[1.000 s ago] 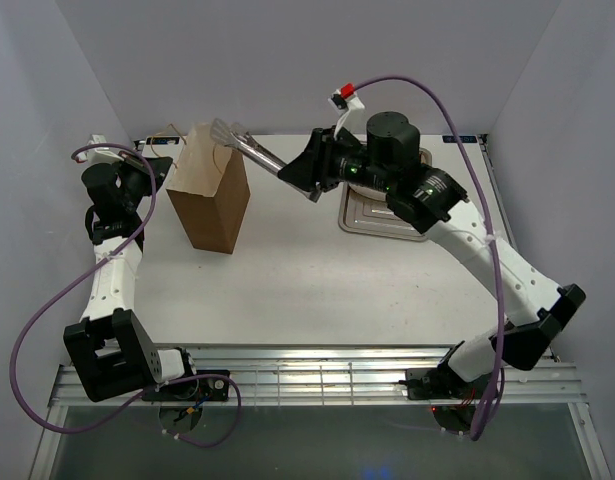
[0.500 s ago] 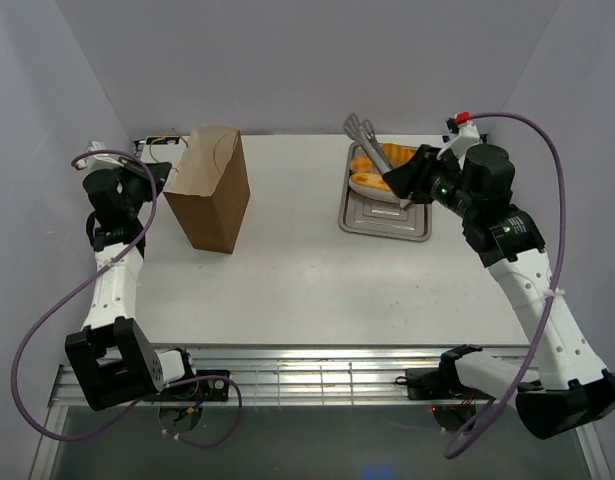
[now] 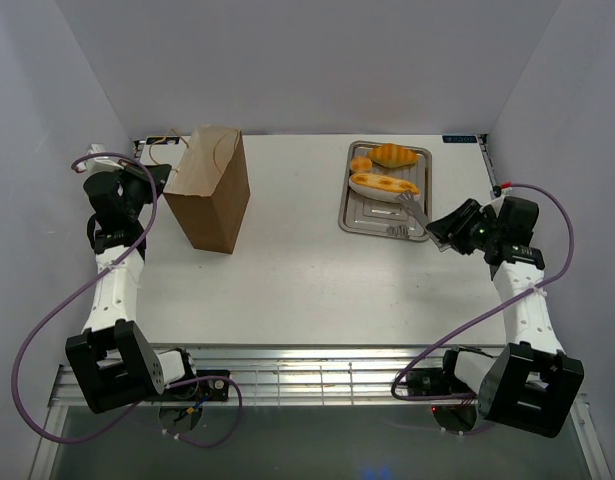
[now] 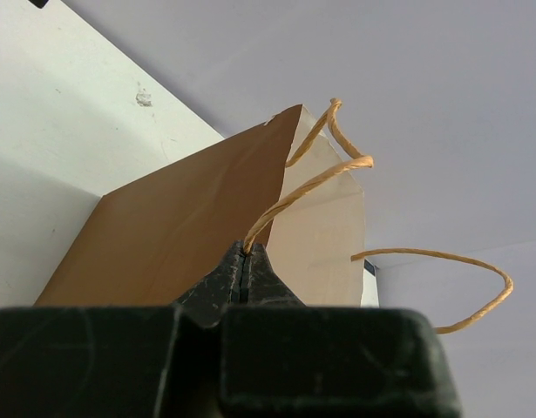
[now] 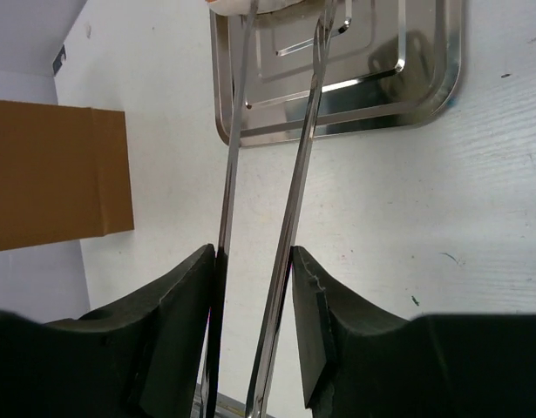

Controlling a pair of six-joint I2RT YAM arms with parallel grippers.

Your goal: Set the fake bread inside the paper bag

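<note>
The brown paper bag [image 3: 212,190] stands upright at the back left. My left gripper [image 3: 159,178] is shut on its string handle [image 4: 285,196], beside the bag's upper edge [image 4: 180,218]. A croissant [image 3: 395,155], a small bun [image 3: 361,164] and a long baguette [image 3: 384,184] lie at the far end of the steel tray [image 3: 372,218]. The big oval loaf is out of view. My right gripper [image 3: 443,232] holds the silver tongs [image 3: 415,210], whose arms [image 5: 294,200] stand apart. The tong tips reach to just short of the baguette and hold nothing.
The tray's bare near half [image 5: 407,96] lies under the tongs. The bag also shows in the right wrist view [image 5: 50,174], far left of the tray. White walls close the table at the back and both sides.
My right arm has swung from above the bag back to the tray, then drawn back to the right. The tongs have come down low by the baguette. The left arm has held still.
</note>
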